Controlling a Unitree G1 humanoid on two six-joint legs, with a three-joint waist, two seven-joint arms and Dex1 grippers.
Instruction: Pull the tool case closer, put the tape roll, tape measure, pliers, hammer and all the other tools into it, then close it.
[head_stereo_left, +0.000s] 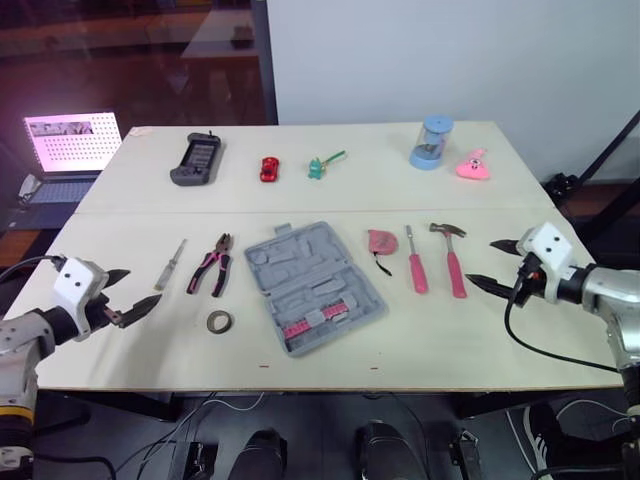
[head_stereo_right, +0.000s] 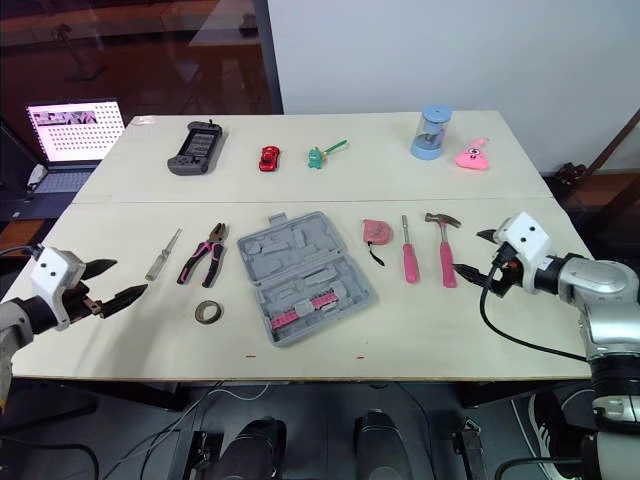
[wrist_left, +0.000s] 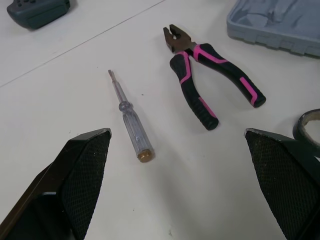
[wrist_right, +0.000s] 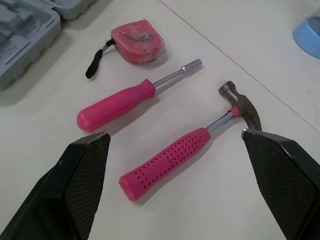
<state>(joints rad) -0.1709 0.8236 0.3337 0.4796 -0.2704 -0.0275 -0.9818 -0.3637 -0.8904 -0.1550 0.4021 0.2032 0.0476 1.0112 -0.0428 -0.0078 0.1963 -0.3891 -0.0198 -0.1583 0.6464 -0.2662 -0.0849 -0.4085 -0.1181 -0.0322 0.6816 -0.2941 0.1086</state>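
Left gripper (head_stereo_left: 144, 285): fingers spread, empty; clear-handled screwdriver (wrist_left: 131, 122) just ahead of it, pink-and-black pliers (wrist_left: 210, 74) further toward the case, tape roll (head_stereo_left: 220, 321) off its inner finger. Right gripper (head_stereo_left: 480, 262): fingers spread, empty; pink-handled hammer (wrist_right: 192, 146) nearest ahead, then pink screwdriver (wrist_right: 125, 100) and pink tape measure (wrist_right: 138, 41). Grey tool case (head_stereo_left: 312, 288): flat on the table (head_stereo_left: 440, 340) between both grippers, well apart from each.

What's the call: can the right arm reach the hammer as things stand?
Probably yes. The right end effector is open and sits just beside the hammer, aimed at its pink handle, with bare table between. The pink screwdriver lies on the hammer's far side, out of the way.
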